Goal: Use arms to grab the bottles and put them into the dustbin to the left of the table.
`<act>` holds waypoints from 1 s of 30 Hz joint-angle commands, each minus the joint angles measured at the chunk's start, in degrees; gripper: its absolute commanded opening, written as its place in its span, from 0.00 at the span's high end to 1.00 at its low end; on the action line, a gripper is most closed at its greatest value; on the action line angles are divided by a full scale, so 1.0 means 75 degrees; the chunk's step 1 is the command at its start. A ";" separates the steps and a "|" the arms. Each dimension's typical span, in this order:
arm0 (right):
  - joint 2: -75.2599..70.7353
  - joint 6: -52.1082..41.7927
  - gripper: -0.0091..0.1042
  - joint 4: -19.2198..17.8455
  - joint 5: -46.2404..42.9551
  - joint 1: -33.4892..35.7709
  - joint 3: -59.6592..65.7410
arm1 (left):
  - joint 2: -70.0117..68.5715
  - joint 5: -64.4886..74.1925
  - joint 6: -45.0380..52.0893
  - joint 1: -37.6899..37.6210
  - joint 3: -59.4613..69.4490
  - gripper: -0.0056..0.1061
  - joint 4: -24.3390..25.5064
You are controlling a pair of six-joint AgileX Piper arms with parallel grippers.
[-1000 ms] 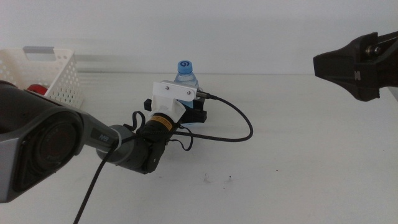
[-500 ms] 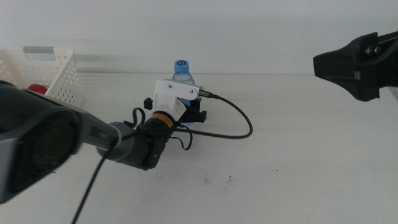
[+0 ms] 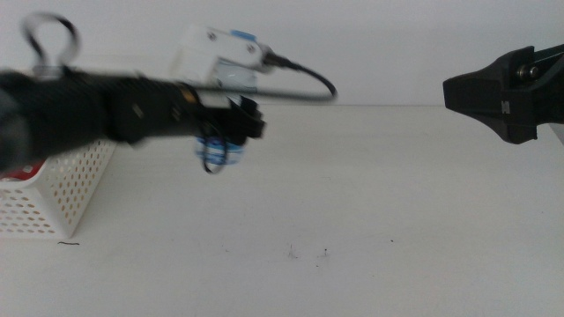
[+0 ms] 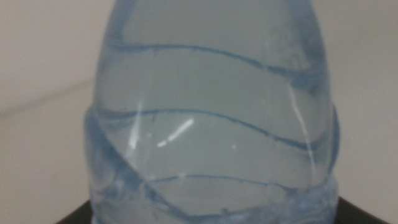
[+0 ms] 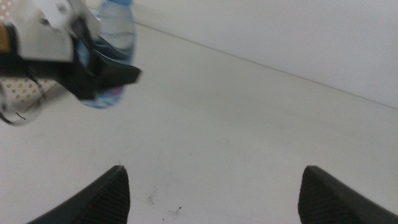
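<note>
While the left gripper [image 3: 231, 132] is clamped on the water bottle [image 4: 211, 124], aloft centre-left of the middle view beside the dustbin [image 3: 53, 189], the right gripper [image 5: 211, 186] waits, jaws wide and empty; thin, slick plastic probably favours a mid-body hold

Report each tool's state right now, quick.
Left tool: closed on the water bottle, lifted off the table.
Right tool: open, holding nothing, waiting at the right side.
</note>
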 commanded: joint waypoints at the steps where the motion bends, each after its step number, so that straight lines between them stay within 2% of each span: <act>1: -0.0031 -0.0023 0.13 -0.0057 -0.0052 0.0029 -0.0070 | -0.0419 0.1245 0.0080 0.0473 -0.0595 0.97 -0.0106; 6: -0.0031 -0.0023 0.13 -0.0057 -0.0052 0.0029 -0.0070 | -0.0386 0.4184 0.0745 0.2065 -0.2215 0.97 0.0011; 14: -0.0031 -0.0023 0.13 -0.0057 -0.0052 0.0029 -0.0070 | 0.0016 0.5495 0.0945 0.4463 -0.3732 0.97 -0.0194; 17: -0.0031 -0.0023 0.13 -0.0057 -0.0052 0.0029 -0.0070 | 0.0354 0.5725 0.1410 0.5004 -0.3848 0.97 -0.0445; 23: -0.0031 -0.0023 0.13 -0.0057 -0.0052 0.0029 -0.0070 | 0.1110 0.5580 0.1450 0.5719 -0.3848 0.97 -0.0660; 30: -0.0031 -0.0023 0.13 -0.0057 -0.0052 0.0029 -0.0070 | 0.2045 0.4899 0.1621 0.5813 -0.3848 0.96 -0.0787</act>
